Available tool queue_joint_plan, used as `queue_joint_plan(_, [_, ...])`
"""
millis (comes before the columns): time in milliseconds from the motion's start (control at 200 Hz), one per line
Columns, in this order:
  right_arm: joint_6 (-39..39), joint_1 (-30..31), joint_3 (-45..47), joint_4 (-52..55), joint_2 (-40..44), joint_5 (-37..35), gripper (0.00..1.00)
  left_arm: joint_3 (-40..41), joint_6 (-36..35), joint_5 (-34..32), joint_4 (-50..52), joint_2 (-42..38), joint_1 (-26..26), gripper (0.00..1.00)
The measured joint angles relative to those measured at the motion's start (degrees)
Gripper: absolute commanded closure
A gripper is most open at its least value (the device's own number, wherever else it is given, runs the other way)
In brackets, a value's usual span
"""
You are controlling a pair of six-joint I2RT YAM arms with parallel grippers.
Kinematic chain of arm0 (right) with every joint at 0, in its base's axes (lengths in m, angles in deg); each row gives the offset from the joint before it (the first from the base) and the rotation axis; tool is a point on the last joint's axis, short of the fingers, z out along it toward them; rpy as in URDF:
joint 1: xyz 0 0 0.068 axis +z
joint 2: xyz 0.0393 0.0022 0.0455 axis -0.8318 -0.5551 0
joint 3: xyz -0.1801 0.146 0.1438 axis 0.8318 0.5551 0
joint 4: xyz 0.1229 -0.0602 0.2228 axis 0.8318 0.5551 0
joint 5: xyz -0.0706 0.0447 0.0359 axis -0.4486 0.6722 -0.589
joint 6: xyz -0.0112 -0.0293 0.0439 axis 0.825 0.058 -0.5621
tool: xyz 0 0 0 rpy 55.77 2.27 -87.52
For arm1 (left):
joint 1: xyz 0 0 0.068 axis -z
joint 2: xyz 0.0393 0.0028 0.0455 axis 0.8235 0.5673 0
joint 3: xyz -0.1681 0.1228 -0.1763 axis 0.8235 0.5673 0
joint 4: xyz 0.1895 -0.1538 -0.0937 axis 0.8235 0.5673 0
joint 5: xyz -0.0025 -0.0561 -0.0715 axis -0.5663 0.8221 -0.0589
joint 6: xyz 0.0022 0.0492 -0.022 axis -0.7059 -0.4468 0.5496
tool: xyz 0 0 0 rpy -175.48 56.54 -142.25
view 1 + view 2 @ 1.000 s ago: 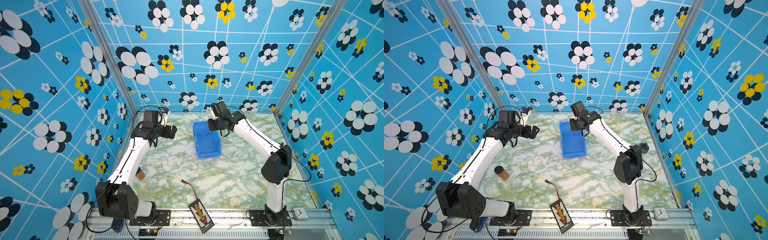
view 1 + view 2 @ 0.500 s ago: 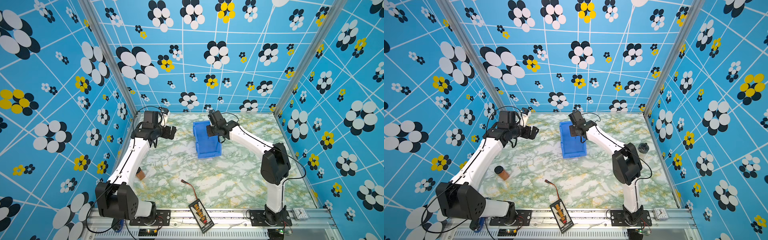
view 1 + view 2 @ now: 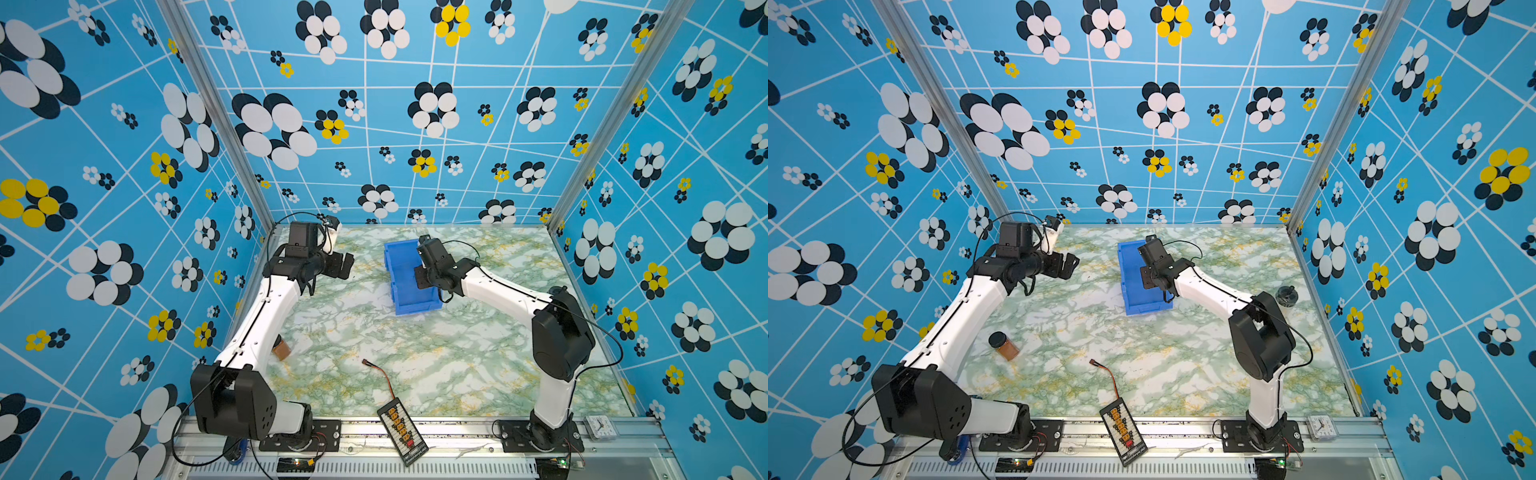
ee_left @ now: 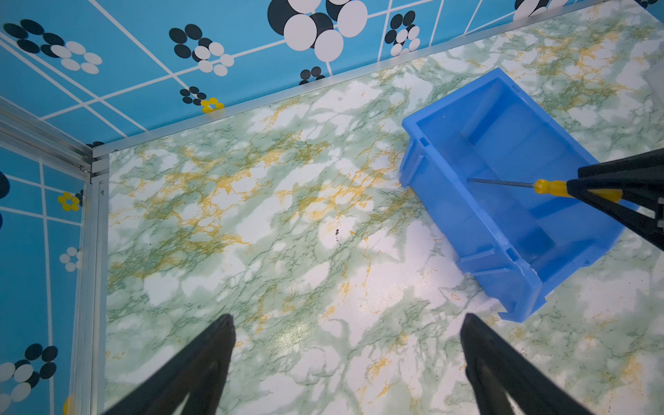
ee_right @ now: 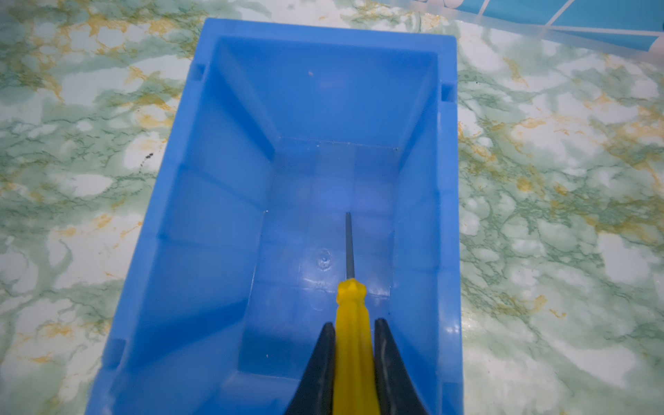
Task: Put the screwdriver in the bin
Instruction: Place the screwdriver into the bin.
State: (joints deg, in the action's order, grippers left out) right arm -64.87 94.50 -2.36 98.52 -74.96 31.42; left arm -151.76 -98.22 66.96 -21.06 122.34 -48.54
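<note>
The blue bin stands open-topped toward the back of the marbled table. My right gripper hangs over its inside, shut on the yellow handle of the screwdriver. The thin dark shaft points out past the fingertips above the bin floor. The left wrist view shows the screwdriver level over the bin, held by the right fingers. My left gripper is open and holds nothing, above bare table left of the bin.
A brown jar with a black lid lies by the left arm. A black board with orange connectors and its red-black wire sit at the front edge. A dark round object stands at the right wall.
My right gripper has come forward and lower over the bin with the screwdriver still in it. The left arm has stayed where it was.
</note>
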Motion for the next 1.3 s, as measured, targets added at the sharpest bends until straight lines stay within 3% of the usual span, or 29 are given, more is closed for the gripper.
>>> queue_joint_plan(205, [-2.6, 0.3, 6.2, -3.1, 2.0, 1.8, 0.83, 0.0, -0.4, -0.6, 0.0, 0.0, 0.5, 0.01])
queue_joint_plan(610, [-7.4, 0.3, 10.0, -8.4, 2.0, 4.4, 0.83, 0.4, -0.4, -1.0, -0.2, 0.0, 1.4, 0.01])
queue_joint_plan(1299, [-13.0, 0.6, 5.5, -14.1, -7.3, 5.7, 0.81, 1.1, -0.4, -1.4, -0.5, 0.0, 2.4, 0.01])
